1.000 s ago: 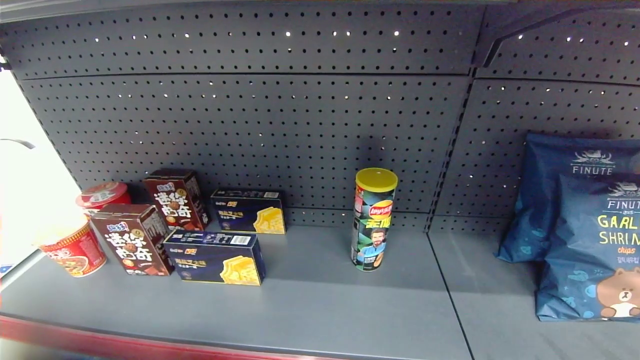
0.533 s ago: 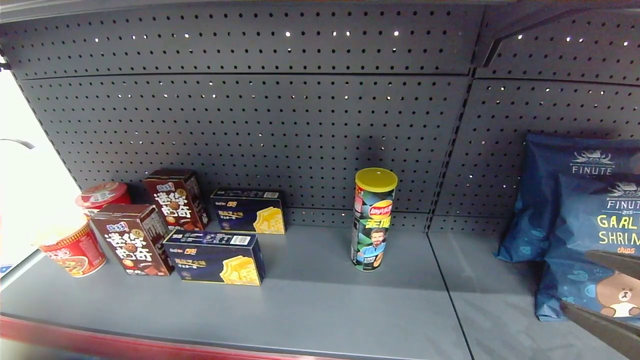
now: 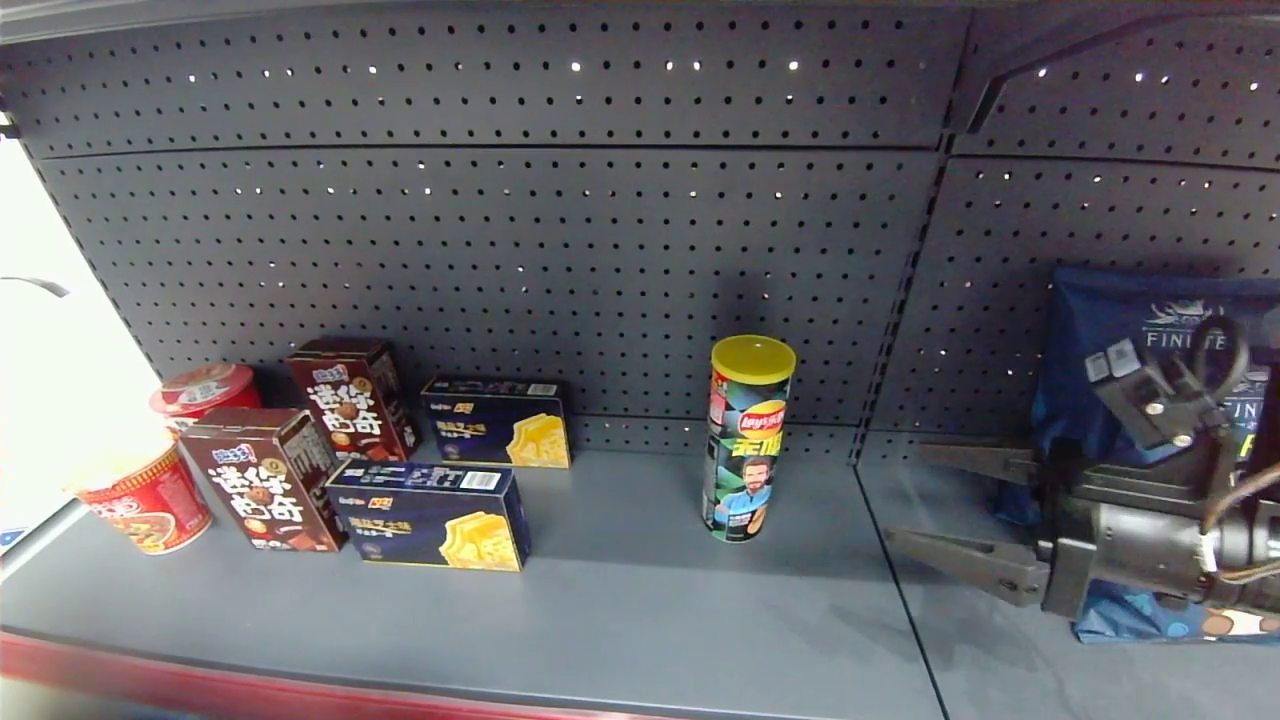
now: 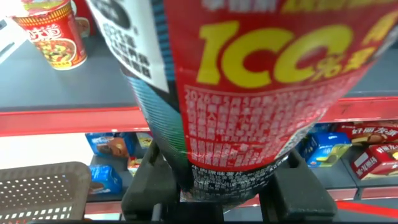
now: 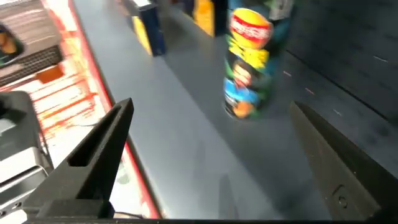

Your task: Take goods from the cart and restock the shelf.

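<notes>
The left hand (image 4: 224, 190) is pinched on a red can (image 4: 249, 81), its fingers (image 4: 149, 186) clamped on either side of the tube near one end, and the rest of the can reaches out over the red front edge of the shelf (image 4: 93, 87). The can is therefore off the cart but not yet set down. A noodle cup (image 4: 53, 34) stands on the shelf ahead of it, and a mesh basket (image 4: 37, 193) sits lower down. On the other side, the right hand (image 3: 915, 500) hangs just above the shelf (image 3: 640, 620) with its fingers spread wide and nothing between them. It points at a yellow-lid can (image 3: 750, 440) that stands upright and alone near the back wall, apart from the hand. Left of that can are boxes (image 3: 435, 515) in two rows and more cups (image 3: 150, 500). Blue bags (image 3: 1100, 330) lean behind the right arm. The red can is probably a light, stiff tube with a glossy wrap, so it may slip in a loose grip and dent under a hard one. It is tall and narrow and will tip easily when it is released. Taking it across the round body, a little below the middle, with moderate squeeze looks safest. It should be set flat on its base in the bare stretch beside the yellow-lid can before the fingers part.
</notes>
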`<state>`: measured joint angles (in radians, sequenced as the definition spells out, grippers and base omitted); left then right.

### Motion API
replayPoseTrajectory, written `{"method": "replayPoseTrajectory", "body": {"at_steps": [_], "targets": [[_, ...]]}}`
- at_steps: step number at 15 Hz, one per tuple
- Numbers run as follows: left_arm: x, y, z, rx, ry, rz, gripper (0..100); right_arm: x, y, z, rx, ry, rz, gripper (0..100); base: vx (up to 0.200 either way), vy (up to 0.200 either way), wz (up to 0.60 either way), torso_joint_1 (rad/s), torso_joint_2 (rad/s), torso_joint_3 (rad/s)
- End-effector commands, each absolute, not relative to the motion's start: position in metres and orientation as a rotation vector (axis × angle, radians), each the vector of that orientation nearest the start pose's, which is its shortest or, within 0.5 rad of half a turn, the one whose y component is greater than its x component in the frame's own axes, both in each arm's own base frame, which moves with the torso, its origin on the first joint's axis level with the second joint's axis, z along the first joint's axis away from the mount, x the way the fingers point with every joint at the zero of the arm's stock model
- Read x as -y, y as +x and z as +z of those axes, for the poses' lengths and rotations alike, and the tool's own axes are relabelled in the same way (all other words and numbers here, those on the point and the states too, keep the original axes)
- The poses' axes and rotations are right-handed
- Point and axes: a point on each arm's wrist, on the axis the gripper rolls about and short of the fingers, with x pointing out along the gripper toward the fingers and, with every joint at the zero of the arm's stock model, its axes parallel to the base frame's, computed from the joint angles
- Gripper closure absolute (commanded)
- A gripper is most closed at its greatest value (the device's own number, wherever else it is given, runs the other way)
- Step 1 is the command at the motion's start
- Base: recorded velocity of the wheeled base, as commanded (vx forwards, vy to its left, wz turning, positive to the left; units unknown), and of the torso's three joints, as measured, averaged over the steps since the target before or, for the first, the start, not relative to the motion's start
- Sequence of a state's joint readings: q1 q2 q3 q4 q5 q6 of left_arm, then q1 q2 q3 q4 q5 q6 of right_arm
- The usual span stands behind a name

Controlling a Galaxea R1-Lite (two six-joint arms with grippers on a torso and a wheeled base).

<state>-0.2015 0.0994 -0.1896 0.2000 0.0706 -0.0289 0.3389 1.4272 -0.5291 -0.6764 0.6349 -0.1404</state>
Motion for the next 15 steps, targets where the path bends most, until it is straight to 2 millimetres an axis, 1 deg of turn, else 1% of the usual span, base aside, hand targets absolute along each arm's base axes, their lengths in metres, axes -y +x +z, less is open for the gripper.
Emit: {"method": "replayPoseTrajectory", "body": {"at_steps": [1,3,5,7,9,15], "targets": [[-0.007,-0.029,0.110,-0.107,-0.015,-0.130,100,-0.098,0.246,0.159,-0.218,-0.069,1.062,0,0.000,0.000,0.00,0.000,0.00,0.000],[-0.008,-0.029,0.112,-0.101,-0.016,-0.132,100,-0.104,0.261,0.159,-0.210,-0.067,1.080,0,0.000,0.000,0.00,0.000,0.00,0.000],[-0.008,-0.029,0.112,-0.104,-0.015,-0.132,100,-0.109,0.274,0.152,-0.230,-0.062,1.082,0,0.000,0.000,0.00,0.000,0.00,0.000],[-0.007,-0.029,0.111,-0.105,-0.015,-0.132,100,-0.112,0.284,0.144,-0.248,-0.060,1.082,0,0.000,0.000,0.00,0.000,0.00,0.000],[-0.007,-0.028,0.110,-0.108,-0.015,-0.132,100,-0.113,0.290,0.140,-0.255,-0.058,1.081,0,0.000,0.000,0.00,0.000,0.00,0.000],[-0.007,-0.028,0.109,-0.113,-0.015,-0.125,100,-0.130,0.325,0.126,-0.259,-0.060,1.093,0,0.000,0.000,0.00,0.000,0.00,0.000]]}}
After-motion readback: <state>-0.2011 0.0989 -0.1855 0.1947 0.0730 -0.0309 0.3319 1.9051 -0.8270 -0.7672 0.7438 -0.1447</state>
